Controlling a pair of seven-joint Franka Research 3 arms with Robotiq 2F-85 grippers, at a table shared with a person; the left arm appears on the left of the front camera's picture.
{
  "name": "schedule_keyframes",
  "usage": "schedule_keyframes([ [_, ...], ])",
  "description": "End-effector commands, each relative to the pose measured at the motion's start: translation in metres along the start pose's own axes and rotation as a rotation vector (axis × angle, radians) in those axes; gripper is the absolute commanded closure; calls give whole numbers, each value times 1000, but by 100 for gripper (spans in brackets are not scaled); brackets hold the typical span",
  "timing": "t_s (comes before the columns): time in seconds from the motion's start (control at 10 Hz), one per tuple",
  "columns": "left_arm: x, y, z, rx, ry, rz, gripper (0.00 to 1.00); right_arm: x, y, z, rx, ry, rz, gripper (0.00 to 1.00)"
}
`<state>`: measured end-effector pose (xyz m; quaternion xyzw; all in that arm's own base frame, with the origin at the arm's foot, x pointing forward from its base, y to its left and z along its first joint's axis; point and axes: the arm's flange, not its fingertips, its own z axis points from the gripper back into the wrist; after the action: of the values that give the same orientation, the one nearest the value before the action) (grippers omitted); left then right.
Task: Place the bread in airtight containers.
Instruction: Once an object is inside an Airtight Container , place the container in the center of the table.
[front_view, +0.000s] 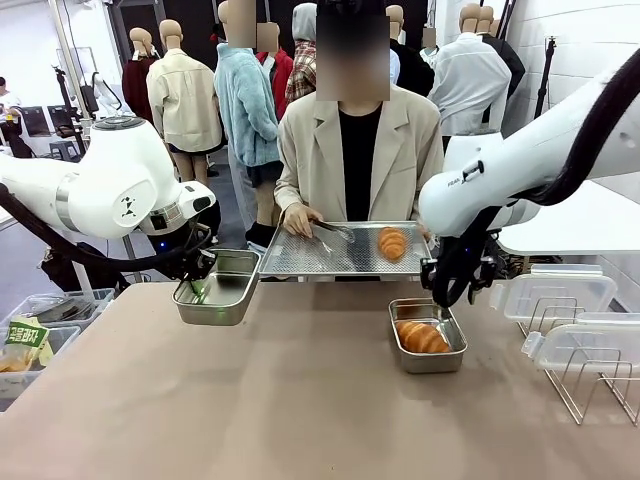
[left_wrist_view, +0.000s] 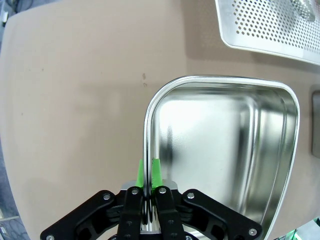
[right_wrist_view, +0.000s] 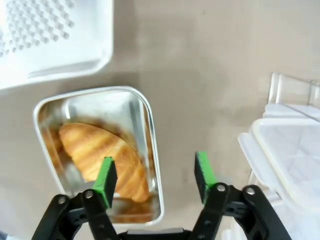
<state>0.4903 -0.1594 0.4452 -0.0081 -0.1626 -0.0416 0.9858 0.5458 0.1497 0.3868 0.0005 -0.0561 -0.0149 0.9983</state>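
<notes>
Tray (front_view: 300, 262): perforated steel, at the far edge of the table (front_view: 300, 400), in front of the person; a hand (front_view: 298, 220) at its left end holds tongs (front_view: 332, 232).
Roll on tray (front_view: 392, 243): lies at the tray's right end.
Left gripper (left_wrist_view: 149, 172): pinched tight on the rim of the empty pan (left_wrist_view: 220, 150), one green pad inside the wall and one outside.
Empty pan: just off the tray's left corner, on the robot's side. I cannot tell whether it rests on the table.
Right gripper (right_wrist_view: 154, 172): jaws spread wide and holding nothing, above the full pan's long side, before the tray's right end.
Full pan (right_wrist_view: 90, 95): on the table, just on the robot's side of the tray's right end.
Roll in pan (right_wrist_view: 105, 157): lies slantwise on the full pan's bottom.
Lids (front_view: 560, 290): clear plastic, on a wire rack (front_view: 590, 385), right of the tray.
</notes>
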Motion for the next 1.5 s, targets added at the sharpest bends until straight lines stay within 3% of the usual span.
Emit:
schedule_keyframes([
  [0.0, 0, 1, 5, 14, -7, -12, 100, -13, -12, 30, 8, -55, -2, 0],
  [0.3, 0, 1, 5, 14, -7, -12, 100, -25, -47, 102, 62, -132, 52, 0],
  [0.6, 0, 1, 5, 14, -7, -12, 100, -37, -107, 154, -6, -149, 50, 0],
  [0.7, 0, 1, 5, 14, -7, -12, 100, -41, -137, 163, -19, -219, -107, 0],
  [1.0, 0, 1, 5, 14, -7, -12, 100, -57, -215, 167, 74, -207, -47, 0],
  [1.2, 0, 1, 5, 14, -7, -12, 100, -49, -224, 153, 80, -192, -86, 0],
  [1.4, 0, 1, 5, 14, -7, -12, 100, -56, -228, 172, 28, -199, -99, 0],
])
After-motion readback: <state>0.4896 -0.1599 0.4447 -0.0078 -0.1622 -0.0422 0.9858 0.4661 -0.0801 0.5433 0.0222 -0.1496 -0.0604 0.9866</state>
